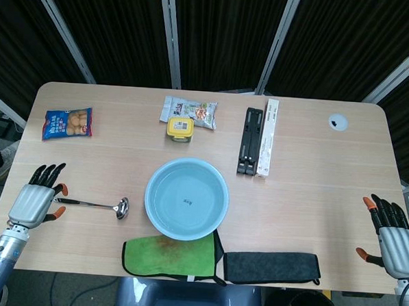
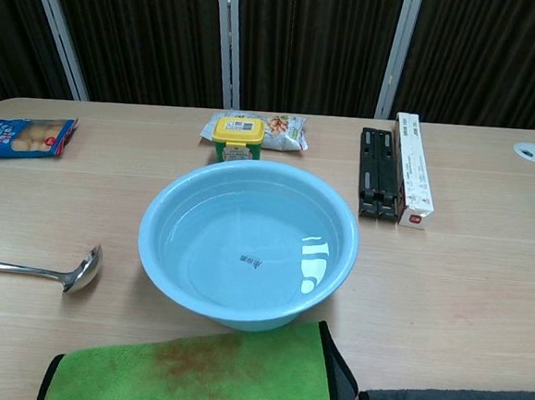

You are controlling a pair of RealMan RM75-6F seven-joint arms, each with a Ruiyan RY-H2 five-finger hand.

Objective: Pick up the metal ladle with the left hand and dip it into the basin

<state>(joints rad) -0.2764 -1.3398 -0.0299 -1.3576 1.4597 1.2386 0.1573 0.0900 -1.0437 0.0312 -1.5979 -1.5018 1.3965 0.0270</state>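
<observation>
Lying flat on the table (image 1: 312,200): metal ladle (image 1: 95,205), handle end just at the fingers (image 1: 50,176) of the left hand (image 1: 34,203), bowl pointing away toward the basin (image 1: 186,199). Left hand hovering with fingers spread, grasping nothing. Right hand (image 1: 391,239) hovering far off at the table's opposite edge, fingers likewise released.

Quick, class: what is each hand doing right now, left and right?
Left hand: open, fingers spread at the metal ladle's handle end, not gripping it.
Right hand: open, holding nothing.
</observation>
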